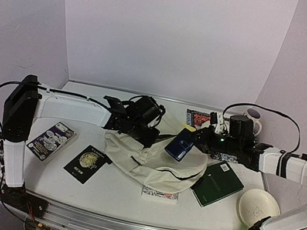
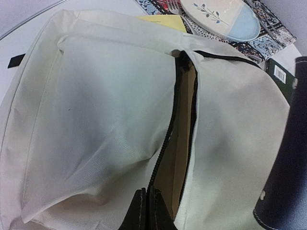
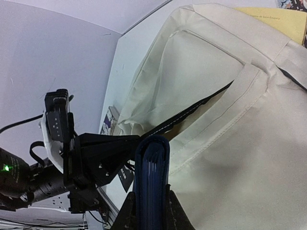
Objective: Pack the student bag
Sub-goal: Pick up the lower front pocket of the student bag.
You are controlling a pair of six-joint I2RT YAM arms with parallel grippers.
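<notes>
Edge-on in the right fingers (image 3: 126, 213), a blue book (image 3: 151, 177) hangs just above the bag's (image 1: 156, 166) open zip slit (image 2: 184, 143), the zip's edge pinched by the left fingers (image 2: 139, 213).

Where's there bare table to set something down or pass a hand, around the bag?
Bare: the near strip of table between the black booklet and the small patterned book, and the near-left corner below the illustrated card. Crowded: right of the student bag, with the green book, cream plate, mug and right gripper holding a blue book.
</notes>
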